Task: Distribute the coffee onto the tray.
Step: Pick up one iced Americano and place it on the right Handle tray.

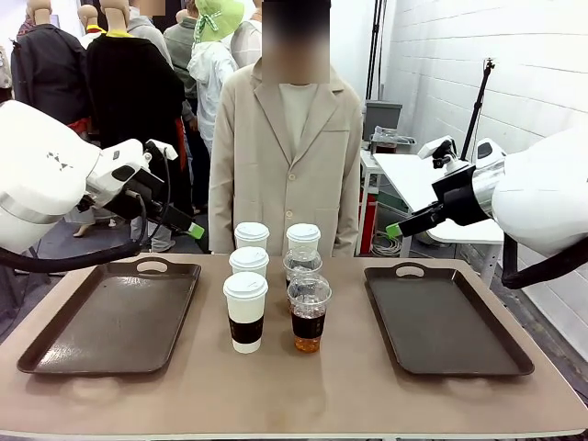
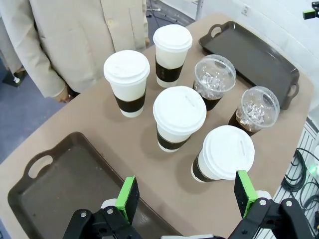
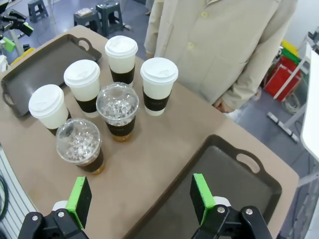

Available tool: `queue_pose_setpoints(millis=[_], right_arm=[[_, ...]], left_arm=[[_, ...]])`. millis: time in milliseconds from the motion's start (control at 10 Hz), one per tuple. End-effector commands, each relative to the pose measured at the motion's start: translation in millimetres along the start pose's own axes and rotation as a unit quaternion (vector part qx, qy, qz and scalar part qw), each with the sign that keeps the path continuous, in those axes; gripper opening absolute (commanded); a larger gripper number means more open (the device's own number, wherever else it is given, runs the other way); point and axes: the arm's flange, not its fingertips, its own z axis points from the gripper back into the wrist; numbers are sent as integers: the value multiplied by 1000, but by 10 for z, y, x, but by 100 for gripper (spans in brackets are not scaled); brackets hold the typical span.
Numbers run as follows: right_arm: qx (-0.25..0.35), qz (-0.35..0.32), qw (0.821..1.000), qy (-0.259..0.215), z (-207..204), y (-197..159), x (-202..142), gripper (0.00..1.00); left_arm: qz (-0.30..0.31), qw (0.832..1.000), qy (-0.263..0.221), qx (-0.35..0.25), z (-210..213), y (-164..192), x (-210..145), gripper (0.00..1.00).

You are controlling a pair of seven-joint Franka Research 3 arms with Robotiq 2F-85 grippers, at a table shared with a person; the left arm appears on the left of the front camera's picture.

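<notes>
Paper cups (image 1: 246, 310): upright, mid-table.
Clear cups (image 1: 309, 312): upright, just right of them.
Left gripper (image 1: 196, 231): released, nearer paper.
Right gripper (image 1: 393, 230): released, nearer clear.

Arms: left arm (image 1: 41, 175) and right arm (image 1: 551, 197), white rounded shells, black wrist sections, a black cable (image 1: 83, 257) looped under each. Small grey marking on the left shell. Left gripper (image 2: 186, 193), right gripper (image 3: 141, 198): black, green pads (image 2: 127, 198), silver screws. Far side: person (image 1: 287, 138), beige buttoned coat, pale top.

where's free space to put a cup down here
Crowded in the middle: paper cups and dome-lidded cups stand close. Bare: the left tray, the right tray, and the table strip between that cluster and the near edge.
</notes>
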Motion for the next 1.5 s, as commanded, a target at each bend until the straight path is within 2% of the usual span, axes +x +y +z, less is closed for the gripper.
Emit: queue_pose_setpoints(millis=[0, 300, 400, 1400], right_arm=[[12, 5, 1000, 1, 16, 148, -433, 100], [2, -2, 1000, 13, -47, 125, -406, 100], [4, -3, 1000, 8, -24, -9, -28, 100], [4, -3, 1000, 8, -24, -9, -28, 100]], left_arm=[[-28, 999, -15, 16, 16, 21, 34, 100], [-45, 998, -23, 40, 84, -21, 22, 100], [-24, 999, -10, 23, 68, -30, 79, 100], [-24, 999, -10, 23, 68, -30, 79, 100]])
